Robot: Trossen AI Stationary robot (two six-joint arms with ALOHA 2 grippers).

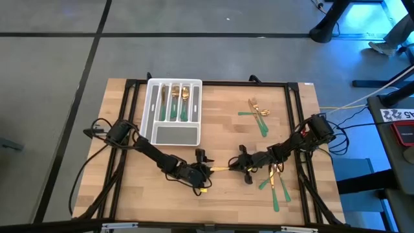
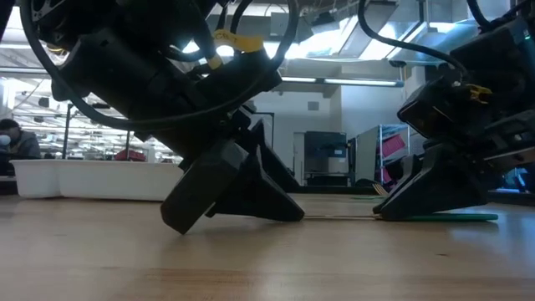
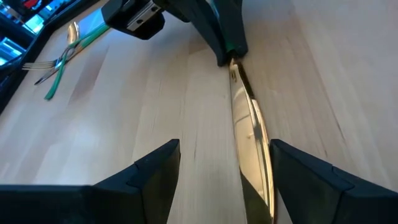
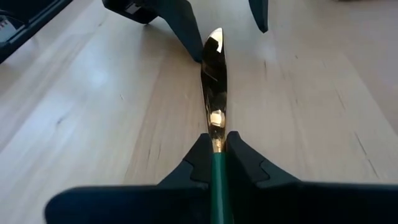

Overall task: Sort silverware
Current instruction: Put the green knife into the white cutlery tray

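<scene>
A knife (image 1: 220,169) with a gold blade and a green handle lies level between my two grippers, near the table's front middle. My right gripper (image 1: 237,167) is shut on it. My left gripper (image 1: 206,171) is open, with its fingers on either side of the blade's tip end (image 3: 252,134). The blade runs close along one left finger (image 3: 298,174); I cannot tell whether they touch. In the low view both grippers stand with their fingertips at the table top, and the knife (image 2: 338,216) shows as a thin line between them. My right gripper pinches the knife's green handle (image 4: 217,167) between its two fingers, at the end where it meets the gold blade. The fingers slant down from the table's right to the knife. The blade (image 4: 214,68) sticks out level toward my left gripper, low over the table.
A white compartmented tray (image 1: 155,111) at the far left holds several pieces of silverware. More silverware lies at the far right (image 1: 259,114) and near the front right (image 1: 277,184). Bare wood lies between the tray and the grippers.
</scene>
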